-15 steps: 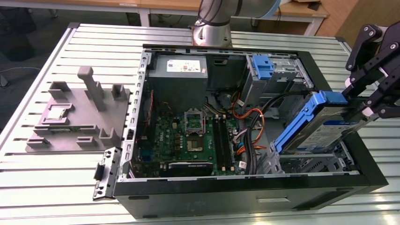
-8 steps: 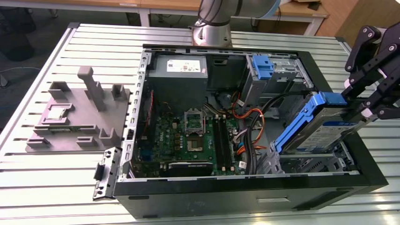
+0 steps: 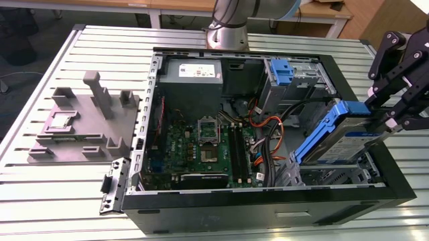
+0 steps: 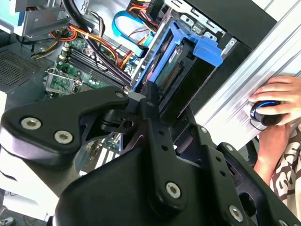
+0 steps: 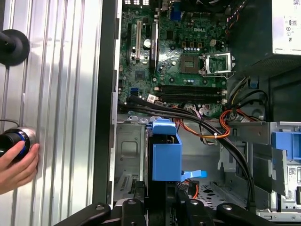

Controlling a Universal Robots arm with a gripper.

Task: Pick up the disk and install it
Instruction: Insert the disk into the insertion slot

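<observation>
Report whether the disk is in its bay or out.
Out: the gripper holds the disk tilted above the case, not seated.

The silver, blue-railed disk [image 3: 337,144] sits steeply tilted, half inside the case [image 3: 268,211].

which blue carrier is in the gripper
The disk, tilted in the gripper at the exterior view's right; the other bracket sits apart, farther back.

Exterior camera sits high, looking steeply down on the whole open case [image 3: 268,200], with the arm base [image 3: 226,30] at twelve o'clock and the gripper [image 3: 383,123] at three. Both wrist cameras ride close, peering past the gripper's linkage into the case. All three share the motherboard [image 3: 201,145] and the disk [image 3: 335,144].
</observation>
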